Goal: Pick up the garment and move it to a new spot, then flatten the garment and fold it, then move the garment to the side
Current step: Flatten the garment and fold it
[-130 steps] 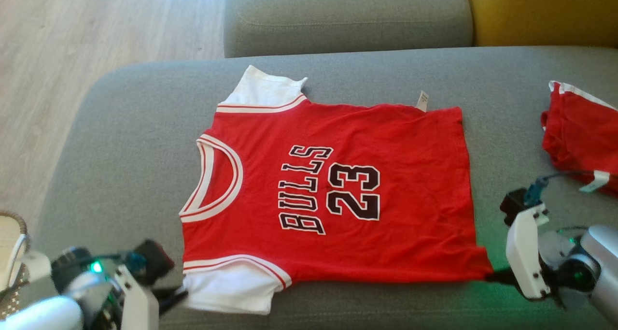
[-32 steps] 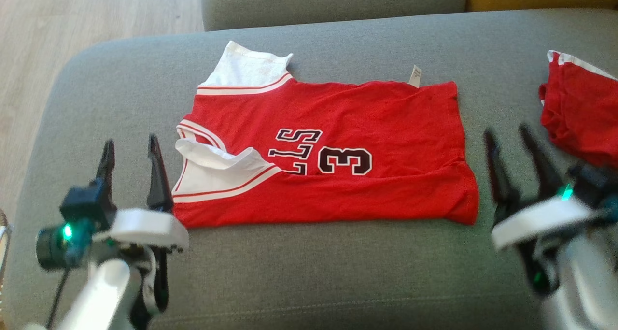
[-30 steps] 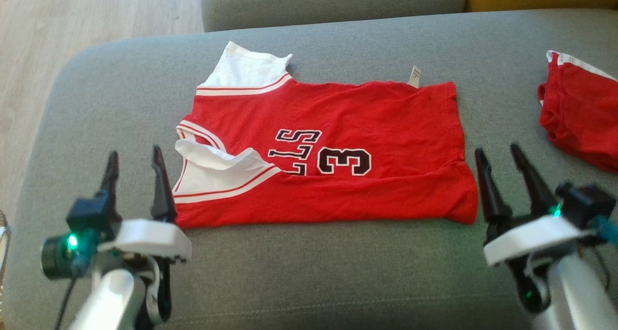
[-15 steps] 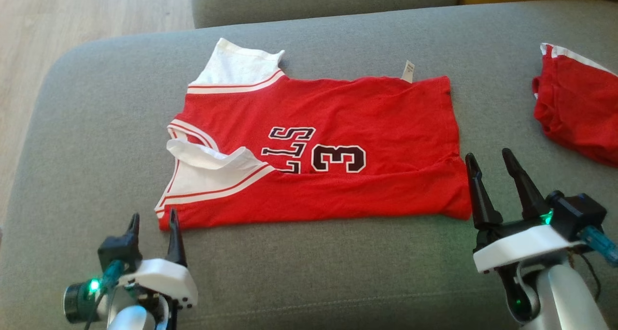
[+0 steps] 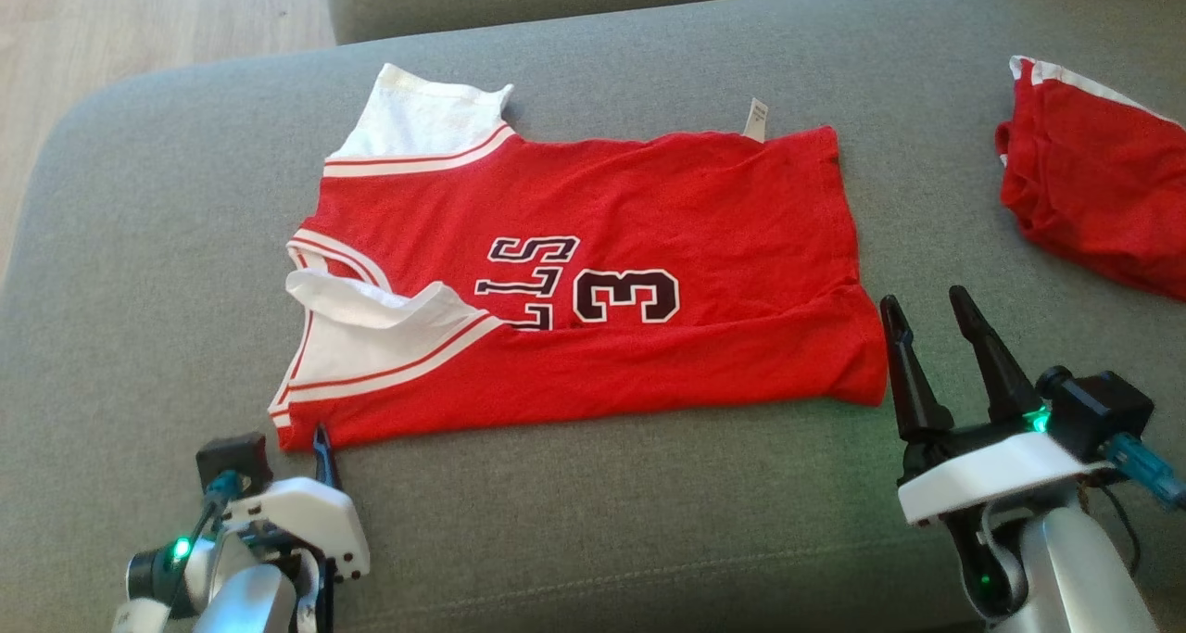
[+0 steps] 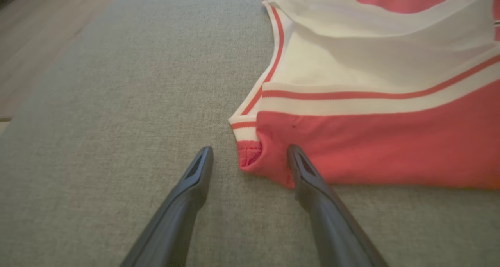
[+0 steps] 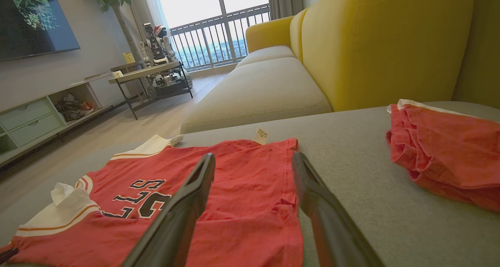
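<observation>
Bare cushion left and front of jersey, red garment bunched far right

Grey fabric seat ran wide, yellow backrest beyond it. Pale wood floor led to a bright balcony window (railed outside); dark television hung above a low cabinet.

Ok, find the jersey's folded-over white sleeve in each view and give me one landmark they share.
Head view: the folded-over white sleeve is at centre-left, on the near-left part of the red jersey.
Left wrist view: upper right, above the jersey's red edge.
Right wrist view: lower left, at the jersey's left end.
Shared landmark: the grey cushion under the jersey.
</observation>
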### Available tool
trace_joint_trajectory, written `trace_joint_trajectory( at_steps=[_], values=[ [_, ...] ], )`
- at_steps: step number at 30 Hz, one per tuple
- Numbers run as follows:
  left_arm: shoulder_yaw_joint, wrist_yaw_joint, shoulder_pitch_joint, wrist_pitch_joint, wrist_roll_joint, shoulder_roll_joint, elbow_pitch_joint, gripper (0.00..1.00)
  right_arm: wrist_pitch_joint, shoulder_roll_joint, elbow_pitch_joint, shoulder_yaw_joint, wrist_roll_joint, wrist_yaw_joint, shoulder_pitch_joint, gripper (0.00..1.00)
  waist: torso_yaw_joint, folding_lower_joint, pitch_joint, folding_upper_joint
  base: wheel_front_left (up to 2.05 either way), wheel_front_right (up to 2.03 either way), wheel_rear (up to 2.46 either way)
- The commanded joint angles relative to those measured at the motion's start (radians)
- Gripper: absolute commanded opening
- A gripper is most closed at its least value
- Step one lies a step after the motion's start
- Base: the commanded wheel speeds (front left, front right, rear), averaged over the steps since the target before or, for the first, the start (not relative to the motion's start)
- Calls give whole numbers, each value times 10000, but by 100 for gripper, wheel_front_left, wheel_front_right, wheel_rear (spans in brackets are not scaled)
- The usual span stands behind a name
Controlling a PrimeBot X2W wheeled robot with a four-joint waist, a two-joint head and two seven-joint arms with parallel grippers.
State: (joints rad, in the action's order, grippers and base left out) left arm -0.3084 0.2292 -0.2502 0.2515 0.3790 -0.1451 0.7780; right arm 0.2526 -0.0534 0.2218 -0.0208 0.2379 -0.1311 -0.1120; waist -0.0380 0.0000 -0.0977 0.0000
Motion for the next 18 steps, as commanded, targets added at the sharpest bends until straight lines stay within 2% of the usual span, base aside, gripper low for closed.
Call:
trace_joint_trajectory(
  at_steps=[1,9,10,11,12,18],
  values=[
    [351,26,-528,-68,57,-114,67,100,91,30,-293,234,39,4,-395,100,-28,0,-30,0,0,0,0],
    [203,-441,-954,-156,251,66,1149,100,91,31,58,36,134,4,-399,100,-56,0,-95,0,0,0,0],
    [154,-542,-1000,-169,262,95,1256,43,91,31,111,24,129,4,-415,100,-56,0,-100,0,0,0,0],
    [111,-644,-1044,-182,278,121,1355,5,91,31,155,16,117,4,-433,100,-57,0,-104,0,0,0,0],
    [67,-731,-1088,-188,282,136,1447,0,91,31,197,5,104,4,-450,100,-57,0,-106,0,0,0,0],
    [49,-871,-1256,-78,327,148,1649,0,88,31,349,-90,45,4,-495,100,-29,0,-81,0,0,0,0]
  ],
)
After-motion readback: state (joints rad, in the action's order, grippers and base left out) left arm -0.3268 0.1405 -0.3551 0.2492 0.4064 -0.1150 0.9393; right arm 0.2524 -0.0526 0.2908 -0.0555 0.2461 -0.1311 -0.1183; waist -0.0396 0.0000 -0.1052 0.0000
